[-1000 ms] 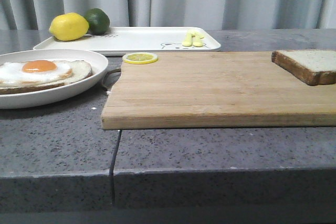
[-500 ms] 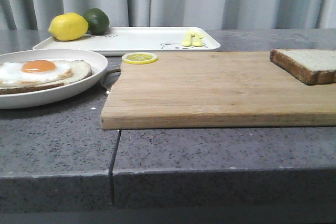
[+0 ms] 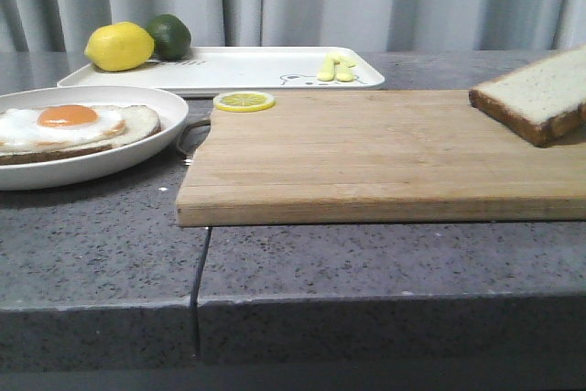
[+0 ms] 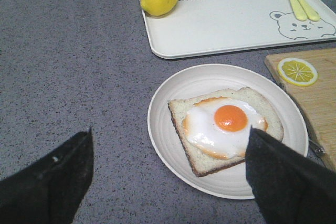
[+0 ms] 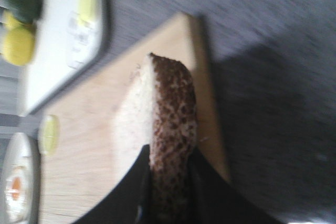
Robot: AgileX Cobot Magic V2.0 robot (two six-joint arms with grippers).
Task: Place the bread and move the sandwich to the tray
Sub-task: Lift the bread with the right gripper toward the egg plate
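Note:
The bread [image 3: 538, 93], a plain slice with a dark crust, hangs tilted over the right end of the wooden cutting board [image 3: 366, 148]. My right gripper [image 5: 169, 182] is shut on the bread [image 5: 170, 124], its dark fingers pinching both faces. The sandwich [image 3: 69, 125], bread topped with a fried egg, lies in a round white plate [image 3: 137, 155] at the left. My left gripper [image 4: 170, 182] hovers open above the sandwich [image 4: 226, 124], nothing between its fingers. The white tray [image 3: 238, 69] stands behind the plate.
A lemon [image 3: 119, 47] and a dark green lime [image 3: 169, 36] rest on the tray's left end, with yellow cutlery [image 3: 335, 67] at its right. A lemon slice [image 3: 244, 101] lies on the board's back left corner. The grey counter has a seam [image 3: 201, 263].
The bread's right side has risen off the board, so the slice now tilts up. The plate, tray and board have not moved.

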